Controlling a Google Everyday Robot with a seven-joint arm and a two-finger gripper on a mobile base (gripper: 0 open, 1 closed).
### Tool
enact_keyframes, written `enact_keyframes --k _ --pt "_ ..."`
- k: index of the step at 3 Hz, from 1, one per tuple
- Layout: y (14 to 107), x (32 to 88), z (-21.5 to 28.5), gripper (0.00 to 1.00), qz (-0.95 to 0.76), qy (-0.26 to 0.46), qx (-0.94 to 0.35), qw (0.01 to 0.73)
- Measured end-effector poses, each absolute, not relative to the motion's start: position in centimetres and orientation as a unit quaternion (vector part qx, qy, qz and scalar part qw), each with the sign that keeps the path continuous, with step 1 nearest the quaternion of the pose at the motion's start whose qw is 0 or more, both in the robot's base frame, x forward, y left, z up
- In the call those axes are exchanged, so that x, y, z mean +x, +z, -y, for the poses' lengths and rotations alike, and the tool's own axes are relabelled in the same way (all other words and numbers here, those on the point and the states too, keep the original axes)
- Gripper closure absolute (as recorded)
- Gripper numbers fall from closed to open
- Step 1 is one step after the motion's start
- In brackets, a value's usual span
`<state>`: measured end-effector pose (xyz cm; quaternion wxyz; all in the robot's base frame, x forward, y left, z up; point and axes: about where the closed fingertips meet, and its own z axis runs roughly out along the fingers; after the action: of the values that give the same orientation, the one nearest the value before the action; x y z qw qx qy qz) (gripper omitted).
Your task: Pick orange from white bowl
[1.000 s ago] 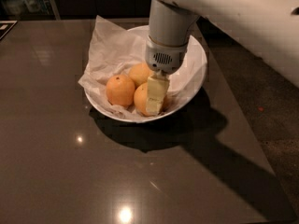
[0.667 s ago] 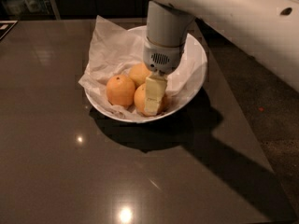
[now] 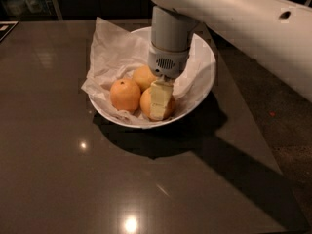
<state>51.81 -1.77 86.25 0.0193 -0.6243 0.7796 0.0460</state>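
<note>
The white bowl (image 3: 202,89) stands at the back middle of the dark table, lined with crumpled white paper (image 3: 112,57). Three oranges lie in it. The orange (image 3: 145,105), large and yellowish, is at the front right of the group. My gripper (image 3: 159,104) reaches straight down from the white arm (image 3: 234,18) and sits right on this orange, covering its middle. A deeper reddish-orange one (image 3: 125,94) with a dark dot lies to its left. A smaller paler one (image 3: 143,77) lies behind, partly hidden by the wrist.
The dark glossy table (image 3: 73,179) stretches in front and to the left of the bowl. Its right edge (image 3: 253,135) runs diagonally, with darker floor beyond. The white arm spans the upper right.
The arm has shifted slightly to the left over the bowl. The gripper stays low on the same orange; the oranges and the bowl have not moved.
</note>
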Motion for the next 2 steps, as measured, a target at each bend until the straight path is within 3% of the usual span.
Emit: enact_keyframes --k 2 --pt "86.55 51.85 1.6 0.91 -0.778 0.045 -0.626 0.033"
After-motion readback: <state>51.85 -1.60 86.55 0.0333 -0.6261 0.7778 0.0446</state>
